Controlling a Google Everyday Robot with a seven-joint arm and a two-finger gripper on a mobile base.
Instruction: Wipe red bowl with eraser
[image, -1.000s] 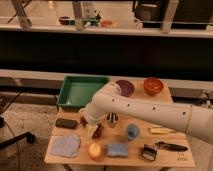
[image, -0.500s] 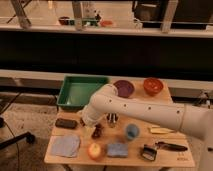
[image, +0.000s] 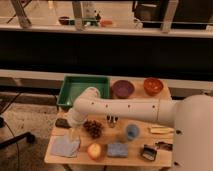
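Observation:
The red bowl (image: 153, 85) stands at the back right of the wooden table (image: 102, 159), beside the dark purple bowl (image: 122, 88). The eraser (image: 62, 123), a small flat black block, lies at the table's left edge, partly covered by my arm. My white arm reaches across the table from the right. My gripper (image: 74, 132) points down at the left side, just right of the eraser and above the grey cloth (image: 64, 146). It is far from the red bowl.
A green tray (image: 84, 89) sits at the back left. On the table are a dark brown cluster (image: 92, 128), small bottles (image: 112, 120), a blue cup (image: 132, 131), an orange fruit (image: 94, 150), a blue sponge (image: 117, 149), a yellowish object (image: 160, 129) and a black-handled tool (image: 154, 150).
My arm has swung left, carrying the gripper from near the dark cluster in the middle toward the eraser at the table's left edge. The objects have not moved.

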